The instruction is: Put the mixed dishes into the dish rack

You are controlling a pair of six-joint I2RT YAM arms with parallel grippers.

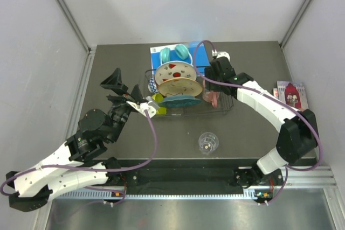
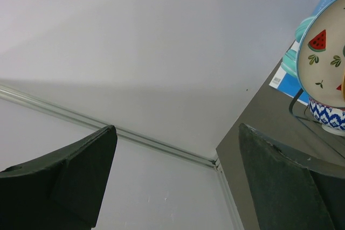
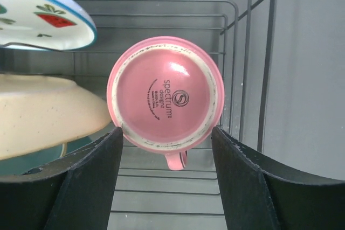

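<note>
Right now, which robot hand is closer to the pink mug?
Right. The right gripper is directly over the mug, fingers on either side. The left gripper is off beyond the left end of the rack, open and empty.

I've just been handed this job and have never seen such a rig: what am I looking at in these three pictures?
The machine is two robot arms, a left arm and a right arm, bolted at the near edge of a table. Each ends in a two-finger gripper. The overhead picture looks down from behind the arms. The other two come from cameras on the wrists, so the dark wedges at the bottom are each gripper's own fingers.

On the table stands a wire rack holding a watermelon plate, a cream plate, a teal plate and an upside-down pink mug. A glass stands outside the rack, nearer the arms. Headphones lie beyond the rack.

The left gripper is open, empty and faces the wall. The right gripper straddles the mug, but I cannot tell whether it is pinching it.
</note>
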